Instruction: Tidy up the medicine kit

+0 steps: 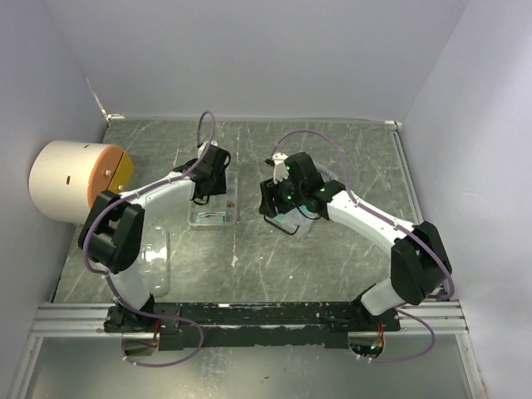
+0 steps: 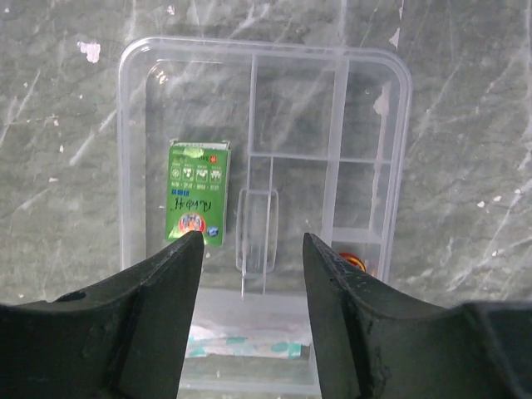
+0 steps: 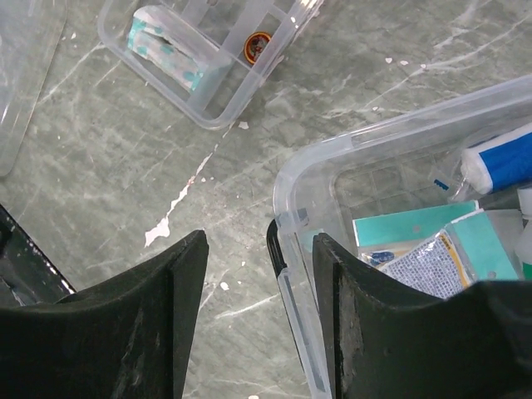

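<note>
The left end effector [image 2: 253, 243] hangs open over the lower end of the clear divided plastic tray [image 2: 126, 150], which lies mid-frame with a small green carton [image 2: 198, 193] in its left compartment. The right end effector [image 3: 259, 243] is also open. It straddles the corner wall of the clear rectangular plastic case [image 3: 374, 137] at the right of the frame, on the grey marbled surface [image 3: 108, 166].

Overhead looks down; wrist views (close) seemingly share the tray [image 2: 126, 166] [image 3: 199, 119].
</note>
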Controlling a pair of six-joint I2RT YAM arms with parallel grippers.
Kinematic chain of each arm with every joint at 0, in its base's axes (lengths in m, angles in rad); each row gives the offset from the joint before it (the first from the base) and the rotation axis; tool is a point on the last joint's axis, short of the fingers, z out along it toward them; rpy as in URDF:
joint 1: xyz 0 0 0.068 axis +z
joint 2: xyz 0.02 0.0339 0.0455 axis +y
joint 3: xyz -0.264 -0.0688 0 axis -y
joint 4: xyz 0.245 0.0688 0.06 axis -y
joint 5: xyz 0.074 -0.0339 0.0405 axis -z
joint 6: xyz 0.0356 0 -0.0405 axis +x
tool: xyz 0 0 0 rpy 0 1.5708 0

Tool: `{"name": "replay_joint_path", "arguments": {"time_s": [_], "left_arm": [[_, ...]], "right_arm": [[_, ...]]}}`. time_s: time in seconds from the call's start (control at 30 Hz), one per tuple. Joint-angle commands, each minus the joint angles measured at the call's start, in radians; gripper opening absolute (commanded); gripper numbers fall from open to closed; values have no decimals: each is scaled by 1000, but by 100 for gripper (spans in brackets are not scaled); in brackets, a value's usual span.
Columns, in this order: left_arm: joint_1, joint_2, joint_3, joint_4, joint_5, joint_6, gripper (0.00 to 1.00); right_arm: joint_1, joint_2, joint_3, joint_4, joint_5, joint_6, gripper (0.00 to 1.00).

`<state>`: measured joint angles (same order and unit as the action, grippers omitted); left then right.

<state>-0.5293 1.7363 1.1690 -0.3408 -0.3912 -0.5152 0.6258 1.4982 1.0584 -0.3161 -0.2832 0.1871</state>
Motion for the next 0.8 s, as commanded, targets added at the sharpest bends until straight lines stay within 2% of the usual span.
{"name": "replay_joint_path", "arguments": {"time_s": [0.0, 0.1, 0.3, 0.6, 0.77], "left_arm": [[23, 53, 55, 13, 39, 26, 59], [35, 91, 71, 9, 57, 31, 53], [38, 147, 89, 6, 95, 46, 48], [40, 187, 102, -5, 78, 45, 56], [40, 207, 108, -12, 67, 35, 55]], "right_arm": [[7, -49, -4, 28, 51, 49, 53], [7, -73, -2, 42, 116, 86, 52], [6, -136, -25, 84, 206, 134, 51], [6, -166, -30, 86, 221, 150, 52], [7, -181, -37, 91, 230, 163, 53]]}}
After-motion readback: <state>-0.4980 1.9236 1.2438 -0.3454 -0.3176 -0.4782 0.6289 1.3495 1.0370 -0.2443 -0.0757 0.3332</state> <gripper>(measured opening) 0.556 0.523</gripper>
